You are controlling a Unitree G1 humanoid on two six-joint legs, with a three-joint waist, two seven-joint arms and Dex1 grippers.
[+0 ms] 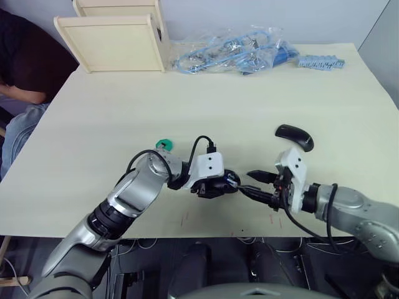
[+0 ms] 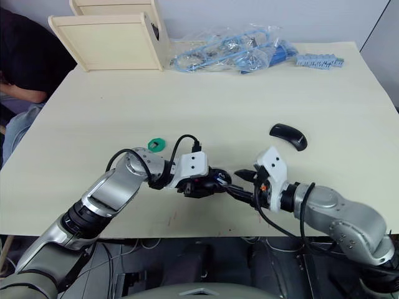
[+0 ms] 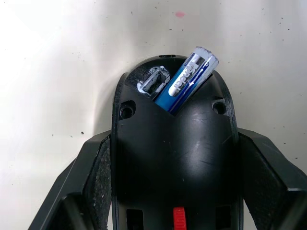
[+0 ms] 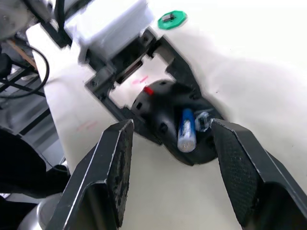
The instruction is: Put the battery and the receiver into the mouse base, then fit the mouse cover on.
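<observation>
left claw (image 3: 175,191) clamps mouse base (image 3: 175,158) | battery (image 3: 188,80) inside | right claw (image 4: 175,158) apart

pale table (image 1: 249,106) | 1 wood box (image 1: 115,40) far-left | grey wall (image 1: 249,15)

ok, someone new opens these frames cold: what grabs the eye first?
Near the table's front edge, the left gripper clamps the mouse base, with the blue battery sitting tilted in its slot, one end sticking out. The right gripper faces it, fingers open just right of the base. The glossy mouse cover lies apart, beyond the right arm.
</observation>
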